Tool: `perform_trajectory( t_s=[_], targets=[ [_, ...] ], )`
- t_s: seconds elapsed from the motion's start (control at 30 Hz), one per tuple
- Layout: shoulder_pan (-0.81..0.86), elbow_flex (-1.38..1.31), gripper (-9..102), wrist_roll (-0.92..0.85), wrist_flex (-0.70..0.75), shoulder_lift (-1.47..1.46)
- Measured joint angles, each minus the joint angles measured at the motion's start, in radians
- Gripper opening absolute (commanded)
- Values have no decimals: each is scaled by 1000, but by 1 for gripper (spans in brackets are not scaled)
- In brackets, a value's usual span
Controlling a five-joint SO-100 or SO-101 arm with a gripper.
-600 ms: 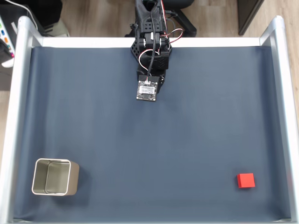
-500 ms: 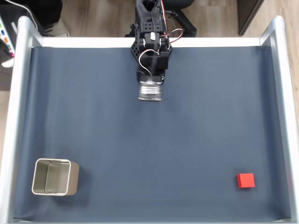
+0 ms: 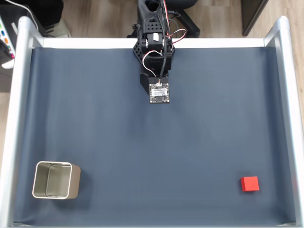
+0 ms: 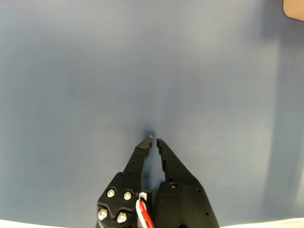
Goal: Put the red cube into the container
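Observation:
The red cube [image 3: 250, 183] lies on the dark blue mat near the front right corner in the fixed view. The container [image 3: 74, 183], a small square metal tin with its mouth up, stands near the front left corner. My arm [image 3: 154, 52] reaches in from the middle of the back edge, and its wrist camera board [image 3: 159, 92] covers the gripper from above. In the wrist view my gripper [image 4: 154, 139] is shut over bare mat, its fingertips almost touching with nothing between them. Cube and tin are both far from the arm.
Silver rails [image 3: 16, 118] run along the mat's left and right sides, and a white rail [image 3: 85, 42] runs along the back. Wooden floor and a chair base [image 3: 187, 19] lie beyond the back rail. Bare mat [image 3: 156, 156] spreads between the arm, tin and cube.
The wrist has swung a little to the right in the fixed view, after a blurred turn half a second ago. The cube and the tin have stayed put.

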Motion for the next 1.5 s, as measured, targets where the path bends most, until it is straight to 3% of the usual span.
perform_trajectory(
  t_s=[0.33,0.63,0.77,1.03,1.27,1.5],
  targets=[
    [0,0,0,-46,-51,-40],
    [-17,3,0,-38,-545,-222],
    [-78,-60,0,-9,-660,-347],
    [-242,-411,0,60,-695,-683],
    [-373,-785,0,138,-626,-996],
    [-440,-982,3,181,-623,-1206]
  ],
)
